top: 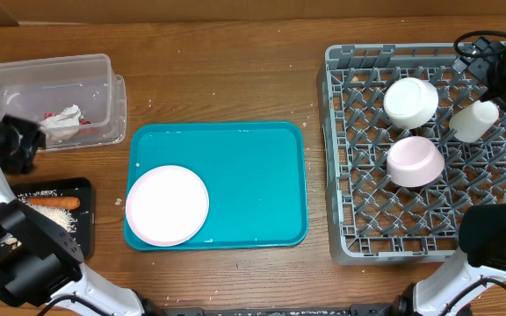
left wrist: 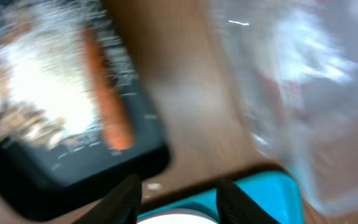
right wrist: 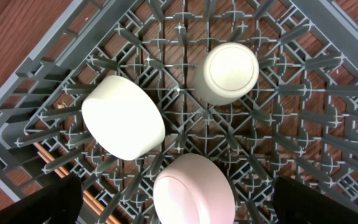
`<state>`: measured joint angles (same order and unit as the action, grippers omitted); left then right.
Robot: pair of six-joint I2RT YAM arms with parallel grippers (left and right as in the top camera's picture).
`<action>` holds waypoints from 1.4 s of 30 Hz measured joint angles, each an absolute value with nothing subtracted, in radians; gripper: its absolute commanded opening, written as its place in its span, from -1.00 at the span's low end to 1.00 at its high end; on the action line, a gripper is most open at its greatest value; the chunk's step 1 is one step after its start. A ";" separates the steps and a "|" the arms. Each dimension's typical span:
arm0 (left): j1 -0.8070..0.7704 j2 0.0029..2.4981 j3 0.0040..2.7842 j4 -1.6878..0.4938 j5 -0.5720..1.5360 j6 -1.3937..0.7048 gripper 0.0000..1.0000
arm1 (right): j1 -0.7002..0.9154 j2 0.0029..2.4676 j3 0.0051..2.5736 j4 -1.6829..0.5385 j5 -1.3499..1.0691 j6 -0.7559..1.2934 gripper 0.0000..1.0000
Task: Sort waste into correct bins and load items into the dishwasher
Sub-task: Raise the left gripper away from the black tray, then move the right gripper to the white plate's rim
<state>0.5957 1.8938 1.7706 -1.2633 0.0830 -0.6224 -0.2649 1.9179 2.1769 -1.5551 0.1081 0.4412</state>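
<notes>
Blur smears the left wrist view, but the overhead view places the left arm [top: 14, 145] at the desk's [top: 235, 79] 9 o'clock edge. Its wrist hangs between the clear tub [top: 104, 75] and the black tray [top: 84, 186]. Its jaws stand partly apart with nothing between them.

The napkin [top: 64, 125] and the red wrapper [top: 54, 115] lie in the tub. The carrot [top: 53, 202] and the rice [top: 58, 219] lie on the black tray, with the carrot at the rice's 12 o'clock.

The right arm [top: 503, 75] bends over the 1 o'clock corner of the grey rack [top: 341, 193], wrist pointing down into it. Its jaws are spread wide and empty. Among the pegs below sit three pieces:
- the white bowl [top: 411, 101], tilted;
- the pink bowl [top: 415, 161], at the white bowl's 6 o'clock;
- the cup [top: 474, 121], upside down at the white bowl's 3 o'clock.

The teal tray [top: 253, 167] sits mid-desk. The plate [top: 167, 204] lies flat in its 7 o'clock corner, its edge reaching the tray's rim.
</notes>
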 measured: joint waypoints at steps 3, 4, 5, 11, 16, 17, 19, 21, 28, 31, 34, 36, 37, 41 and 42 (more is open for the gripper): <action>0.536 1.879 1.774 -1.216 0.120 -0.521 0.75 | -0.265 1.918 2.177 -1.555 0.109 0.442 1.00; 0.512 1.877 1.774 -1.205 0.123 -0.498 0.99 | -0.265 1.918 2.177 -1.555 0.108 0.442 1.00; 0.485 1.876 1.774 -1.192 0.123 -0.487 1.00 | -0.265 1.918 2.177 -1.555 0.108 0.441 1.00; 0.348 1.876 1.774 -1.096 0.109 -0.439 1.00 | -0.265 1.918 2.177 -1.554 0.108 0.442 1.00; 0.317 1.876 1.774 -1.074 0.045 -0.429 1.00 | -0.265 1.918 2.177 -1.493 0.088 0.441 1.00; 0.316 1.876 1.774 -1.075 0.031 -0.429 1.00 | -0.265 1.918 2.177 -1.486 0.079 0.441 1.00; 0.316 1.876 1.774 -1.076 0.003 -0.423 0.99 | -0.265 1.918 2.177 -1.504 0.052 0.442 1.00; 0.316 1.876 1.774 -1.076 -0.015 -0.420 1.00 | -0.265 1.918 2.177 -1.549 0.019 0.442 1.00; 0.316 1.876 1.774 -1.076 -0.039 -0.418 0.99 | -0.219 1.918 2.174 -1.568 -0.327 0.328 1.00; 0.316 1.876 1.774 -1.076 -0.043 -0.418 1.00 | -0.104 1.918 2.157 -1.568 -0.397 0.262 1.00; 0.316 1.876 1.774 -1.076 -0.043 -0.418 1.00 | 0.088 1.918 2.117 -1.545 -0.393 0.223 1.00; 0.316 1.876 1.774 -1.076 -0.043 -0.417 0.99 | 0.208 1.923 2.089 -1.528 -0.377 0.208 1.00; 0.316 1.876 1.774 -1.076 -0.043 -0.417 0.99 | 0.267 1.927 2.074 -1.512 -0.370 0.205 1.00; 0.316 1.876 1.774 -1.076 -0.043 -0.415 1.00 | 0.459 1.961 2.020 -1.404 -0.339 0.190 1.00; 0.316 1.876 1.774 -1.076 -0.043 -0.415 0.99 | 0.495 1.972 2.013 -1.374 -0.333 0.187 1.00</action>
